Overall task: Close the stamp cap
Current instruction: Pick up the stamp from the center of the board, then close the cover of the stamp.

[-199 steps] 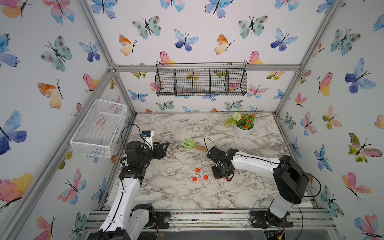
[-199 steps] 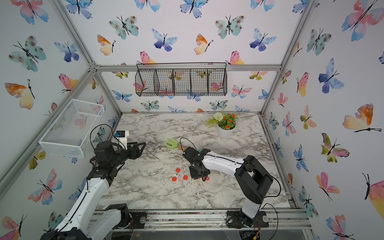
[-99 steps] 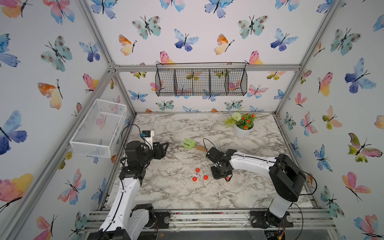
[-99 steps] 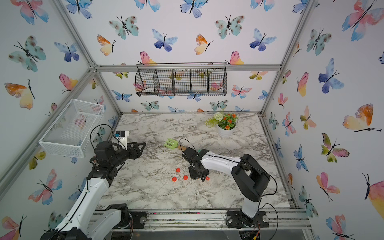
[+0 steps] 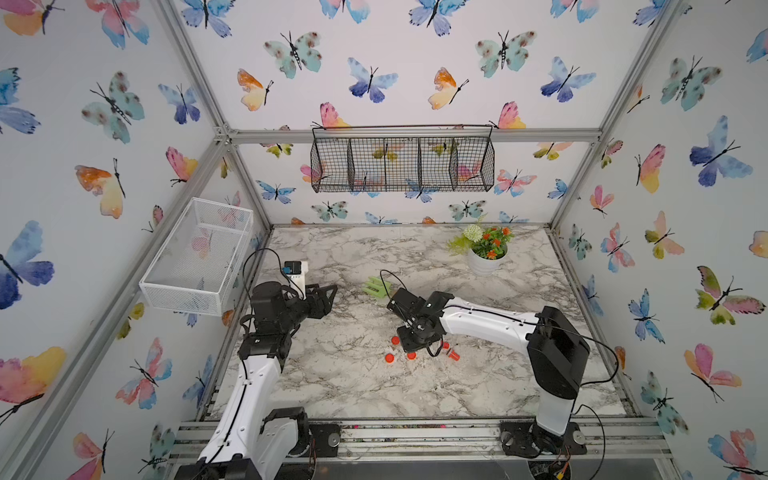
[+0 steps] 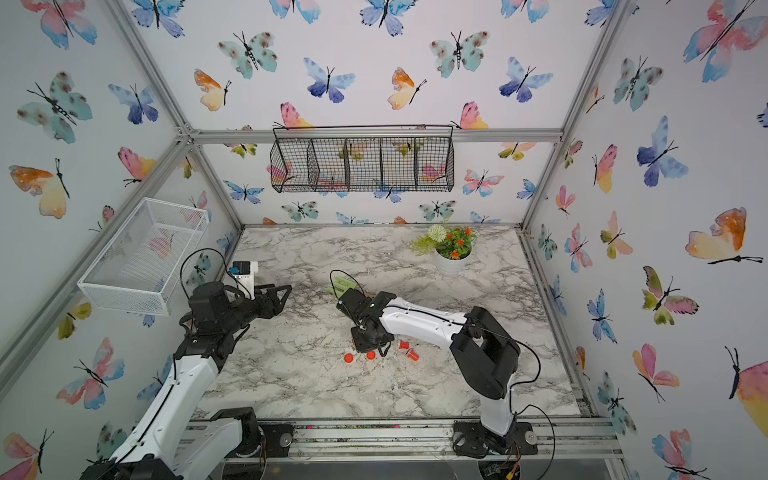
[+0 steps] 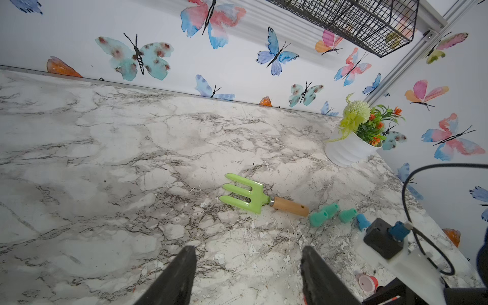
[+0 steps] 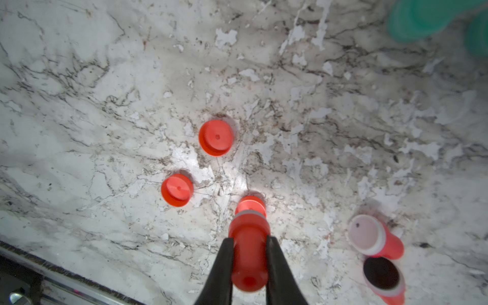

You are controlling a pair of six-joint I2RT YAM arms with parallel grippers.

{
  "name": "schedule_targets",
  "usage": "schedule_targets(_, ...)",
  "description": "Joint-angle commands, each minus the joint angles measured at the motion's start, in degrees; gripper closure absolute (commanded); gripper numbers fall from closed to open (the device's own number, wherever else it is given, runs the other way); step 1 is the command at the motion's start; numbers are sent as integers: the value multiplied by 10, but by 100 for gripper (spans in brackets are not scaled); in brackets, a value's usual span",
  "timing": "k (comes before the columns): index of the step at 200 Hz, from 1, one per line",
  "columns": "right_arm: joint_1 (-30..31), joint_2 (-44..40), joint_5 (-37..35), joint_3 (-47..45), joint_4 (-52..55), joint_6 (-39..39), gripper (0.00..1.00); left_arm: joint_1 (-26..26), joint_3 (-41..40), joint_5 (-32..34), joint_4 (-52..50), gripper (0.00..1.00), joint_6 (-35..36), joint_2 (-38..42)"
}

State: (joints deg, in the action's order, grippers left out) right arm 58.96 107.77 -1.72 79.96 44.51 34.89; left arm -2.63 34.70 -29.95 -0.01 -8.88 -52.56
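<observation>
The red stamp (image 8: 248,224) is clamped upright in the right gripper (image 8: 250,241), with its lower end still in the air, on its way to a cap (image 8: 250,203) on the marble table (image 8: 105,105). If it is pressed off-axis, the cap could be seated crooked or kicked toward the loose caps (image 8: 216,137). The left gripper (image 7: 245,277) is kept half open and empty, well apart.

stamp (image 8: 248,237): smooth red plastic | table (image 8: 105,79): chipped marble-look | fork handle (image 7: 289,205): wood
</observation>
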Motion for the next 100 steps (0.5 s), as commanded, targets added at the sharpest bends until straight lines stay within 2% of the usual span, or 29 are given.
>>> schedule_targets(1,8,22,-6,17,30,-5,82,-4,8,-13,7,35,-1,6)
schedule_targets(100,13,31,0,2,22,-3,82,-4,7,-14,7,35,-1,8)
